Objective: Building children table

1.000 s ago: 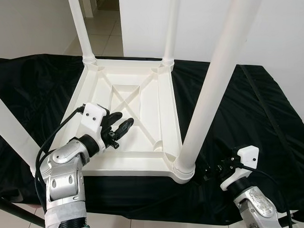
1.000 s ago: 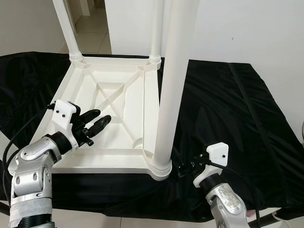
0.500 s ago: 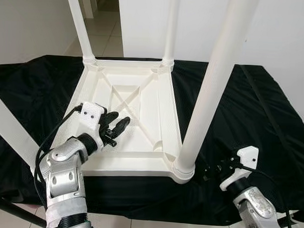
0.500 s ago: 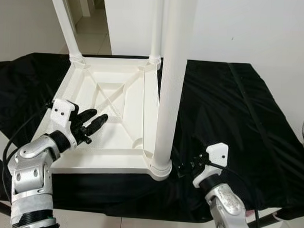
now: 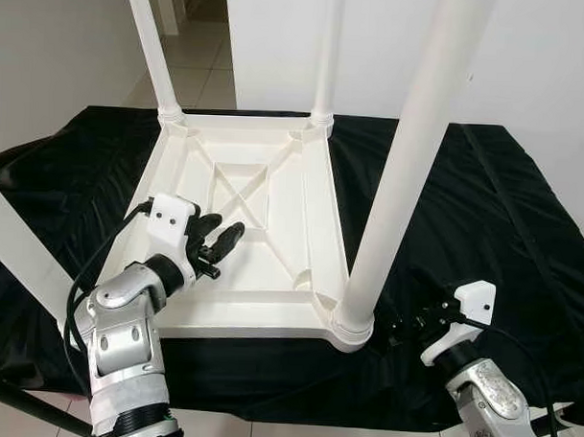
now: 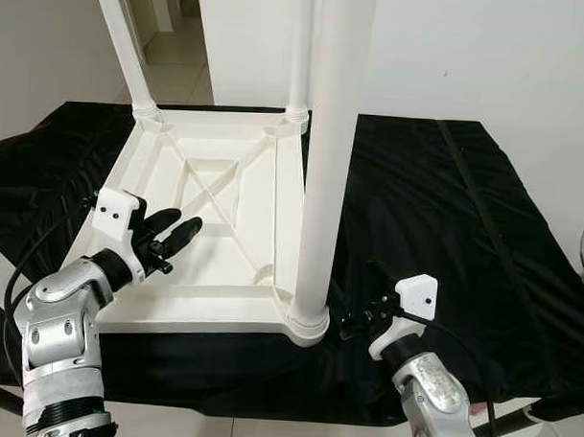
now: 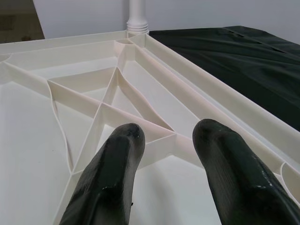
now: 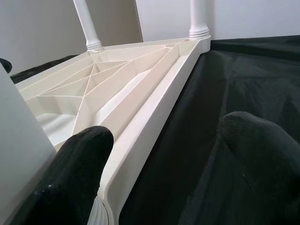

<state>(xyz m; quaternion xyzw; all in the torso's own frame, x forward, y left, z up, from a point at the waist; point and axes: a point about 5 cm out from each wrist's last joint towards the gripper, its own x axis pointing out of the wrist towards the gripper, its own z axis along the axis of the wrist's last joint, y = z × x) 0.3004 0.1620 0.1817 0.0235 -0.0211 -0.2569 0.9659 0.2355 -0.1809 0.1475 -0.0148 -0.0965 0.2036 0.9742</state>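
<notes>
**Upturned children's table with both grippers at its near edge**

A black cloth [image 5: 484, 206] is covering the work surface and spanning most of the frame. At centre, the white children's table [image 5: 302, 214] is lying upside down on it, ribbed underside facing up. Four white legs are standing upright in its corner sockets: the near right leg [image 5: 409, 155] is rising through the frame's right half, the far right leg [image 5: 326, 57] and far left leg [image 5: 152, 51] are standing at the top, and the near left leg [image 5: 17, 247] is crossing the left edge. At lower left, the left gripper [image 5: 219, 243] is hovering over the table's near left underside, fingers [image 7: 112, 173] parted and holding nothing. At lower right, the right gripper [image 5: 403, 328] is sitting just beside the near right leg's base, fingers [image 8: 79, 173] spread wide, one at the table rim and one over the cloth, gripping nothing.
</notes>
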